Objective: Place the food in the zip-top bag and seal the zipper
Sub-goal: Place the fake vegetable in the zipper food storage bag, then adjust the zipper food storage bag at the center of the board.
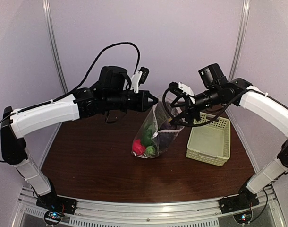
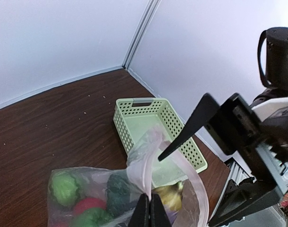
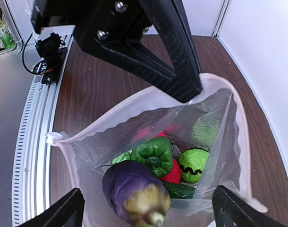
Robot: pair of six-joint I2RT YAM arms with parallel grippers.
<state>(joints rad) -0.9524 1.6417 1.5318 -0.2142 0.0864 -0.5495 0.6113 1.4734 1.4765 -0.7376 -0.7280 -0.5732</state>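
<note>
The clear zip-top bag point(image 1: 156, 130) hangs upright over the table with its mouth open. My left gripper point(image 1: 152, 100) is shut on the bag's upper rim point(image 2: 148, 189) and holds it up. The zipper point(image 3: 120, 118) is a pale strip along the open mouth. My right gripper point(image 3: 147, 189) is open wide just above the mouth. The dark purple eggplant point(image 3: 134, 191) lies blurred between its fingers, touching neither, in the bag's mouth. Below it in the bag lie a green pepper point(image 3: 153, 153), a red piece point(image 3: 174, 174), a green ball point(image 3: 193, 163) and a dark green piece point(image 3: 179, 190).
The pale green perforated basket point(image 1: 210, 139) stands on the brown table right of the bag and shows nothing inside in the left wrist view point(image 2: 139, 120). White walls close off the back and sides. The rail with the arm bases runs along the near edge point(image 1: 148, 210).
</note>
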